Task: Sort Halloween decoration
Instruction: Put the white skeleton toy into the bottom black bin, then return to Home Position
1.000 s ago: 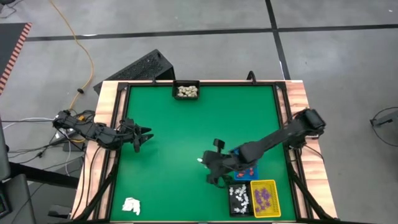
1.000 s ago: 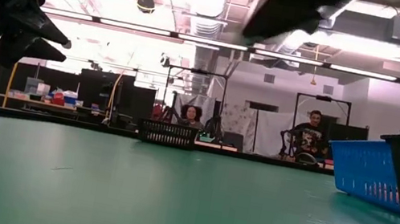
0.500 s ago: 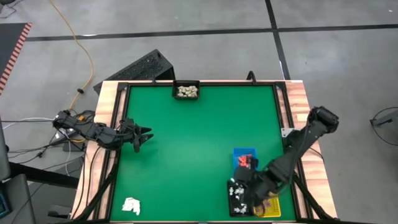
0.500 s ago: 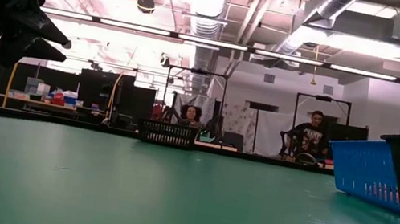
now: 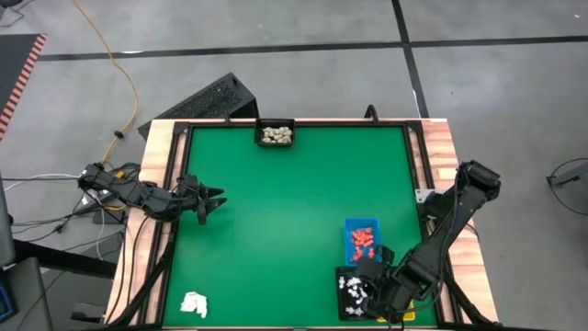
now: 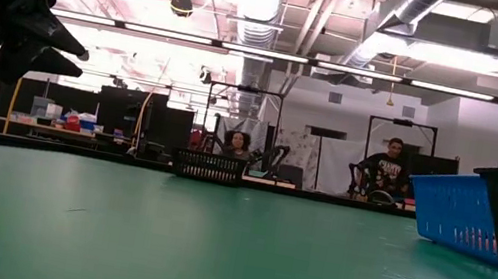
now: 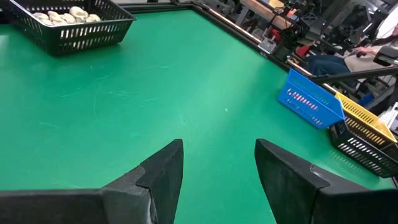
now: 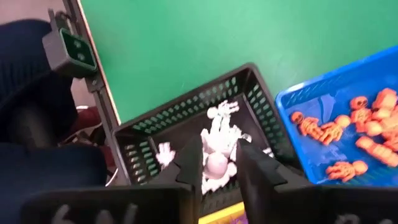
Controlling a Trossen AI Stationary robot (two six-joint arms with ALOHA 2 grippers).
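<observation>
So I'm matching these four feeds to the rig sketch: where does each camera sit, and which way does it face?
High view: overhead, straight down on the green table; both arms show, right gripper over the black tray.
Low view: table height, looking level into the room; left gripper hangs at upper left.
Left wrist view: past its open fingers across the table.
Right wrist view: down past its parted fingers into the black tray of white pieces.
Shared: the blue tray of orange pieces shows in all four views.
</observation>
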